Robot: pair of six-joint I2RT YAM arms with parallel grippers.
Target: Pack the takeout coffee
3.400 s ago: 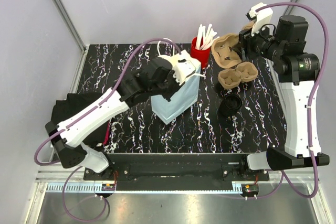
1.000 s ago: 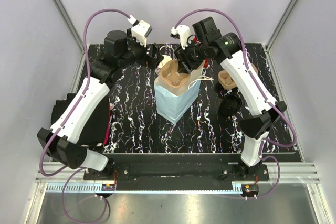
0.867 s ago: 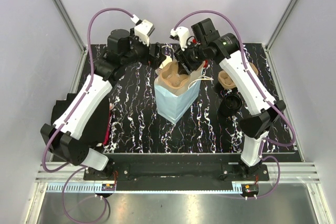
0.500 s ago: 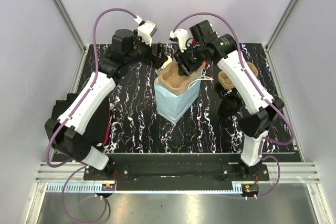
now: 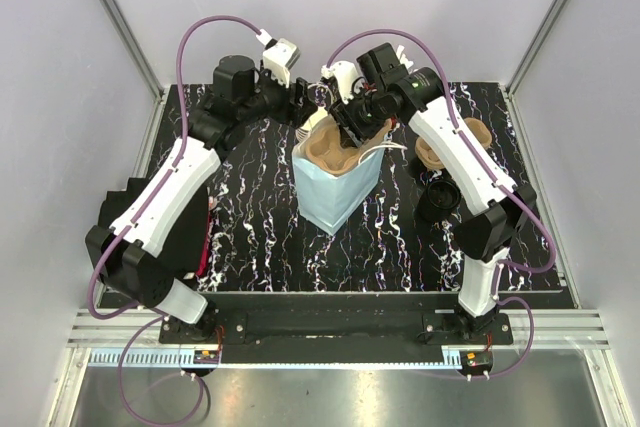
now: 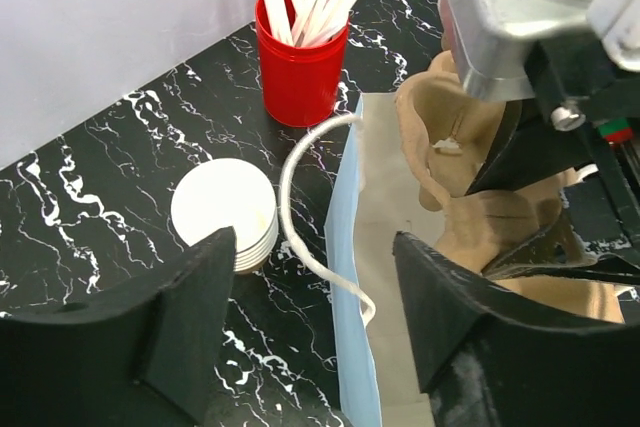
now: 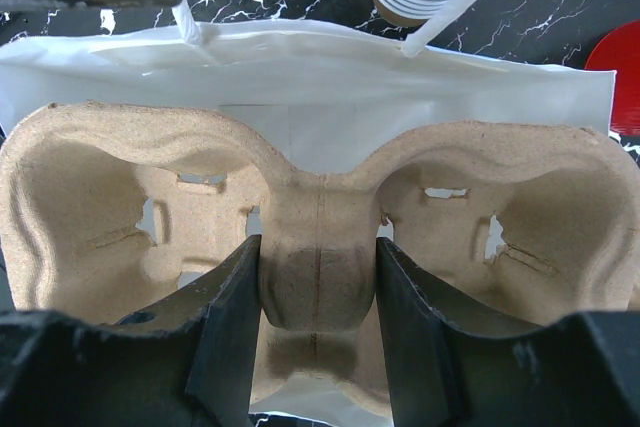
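The takeout coffee [image 5: 438,201] stands on the table right of the bag, only its round black lid showing. A light blue paper bag [image 5: 335,192] stands open mid-table. My right gripper [image 7: 318,287] is shut on the centre ridge of a brown pulp cup carrier [image 7: 110,207], which sits in the bag's mouth [image 5: 335,152]. My left gripper [image 6: 315,247] is open at the bag's far-left rim. The bag's blue edge [image 6: 352,277] and white handle loop [image 6: 300,212] lie between its fingers [image 6: 180,327], untouched.
A red cup of white sticks [image 6: 300,67] and a stack of lidless cups [image 6: 225,212] stand behind the bag. A second pulp carrier [image 5: 435,152] lies at the right. A black cloth heap [image 5: 150,222] sits at the table's left edge.
My left gripper has moved right to the bag's rim and its jaws have widened. My right gripper has shifted far left and down with the carrier into the bag's mouth.
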